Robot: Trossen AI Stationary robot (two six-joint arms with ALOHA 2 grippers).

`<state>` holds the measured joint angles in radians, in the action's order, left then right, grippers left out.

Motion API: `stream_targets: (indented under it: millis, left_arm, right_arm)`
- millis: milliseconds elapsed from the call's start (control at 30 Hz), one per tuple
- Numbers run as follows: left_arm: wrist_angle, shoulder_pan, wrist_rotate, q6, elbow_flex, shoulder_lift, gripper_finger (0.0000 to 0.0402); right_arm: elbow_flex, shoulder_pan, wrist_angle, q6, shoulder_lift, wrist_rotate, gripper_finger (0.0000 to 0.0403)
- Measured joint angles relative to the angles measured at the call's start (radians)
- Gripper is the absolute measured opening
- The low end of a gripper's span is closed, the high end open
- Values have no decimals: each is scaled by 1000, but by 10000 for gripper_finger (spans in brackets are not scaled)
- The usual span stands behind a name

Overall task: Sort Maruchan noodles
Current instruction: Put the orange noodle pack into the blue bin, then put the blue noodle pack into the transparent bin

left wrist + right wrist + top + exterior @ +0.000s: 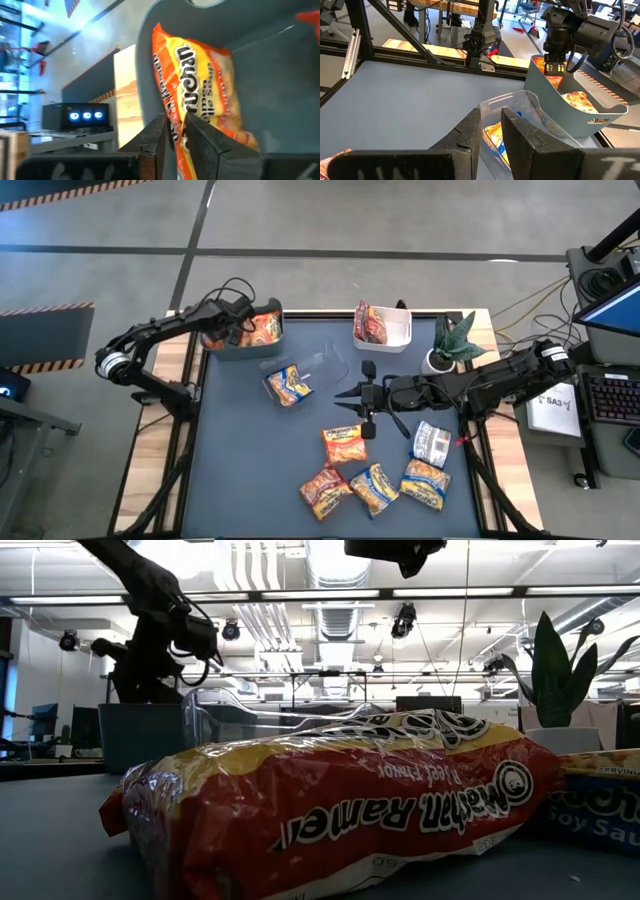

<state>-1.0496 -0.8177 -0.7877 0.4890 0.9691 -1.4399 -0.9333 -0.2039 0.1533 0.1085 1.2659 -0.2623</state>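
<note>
red packet (340, 805) foreground | left gripper (175, 137) is over orange packet (200, 95) in teal bin (243, 345)

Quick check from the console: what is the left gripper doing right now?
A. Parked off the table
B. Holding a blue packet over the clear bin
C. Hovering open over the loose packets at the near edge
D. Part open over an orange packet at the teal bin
D: the left gripper is part open over an orange Maruchan packet inside the teal bin.

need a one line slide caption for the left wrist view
Left gripper is over an orange-yellow Maruchan packet inside the teal bin.
</note>
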Motion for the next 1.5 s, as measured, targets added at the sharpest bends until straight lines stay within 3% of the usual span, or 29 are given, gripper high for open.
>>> stream_targets:
  millis: [233,500,633,800,967,1233,1367,1500]
  left_arm:
    - [-69,36,-47,-27,0,51,54]
    - [-69,117,-67,-82,0,184,54]
    - [-68,210,-61,-69,0,263,54]
    - [-40,398,-20,39,0,352,54]
    - [85,679,2,94,0,388,54]
    - [363,1104,-69,-31,-1,321,54]
    - [459,1229,-107,-95,-2,255,54]
    - [498,1276,-144,-113,-2,188,54]
  right_arm:
    - [0,0,0,-33,0,0,68]
    - [-2,-1,-40,-239,0,9,61]
    - [-56,-1,-167,-346,-1,34,59]
    - [-137,-19,-344,-465,-2,36,58]
    - [-179,-38,-508,-622,-1,45,58]
    - [-145,-78,-645,-895,0,166,58]
    - [-140,-105,-739,-1016,0,166,58]
    - [-140,-130,-803,-1123,3,166,58]
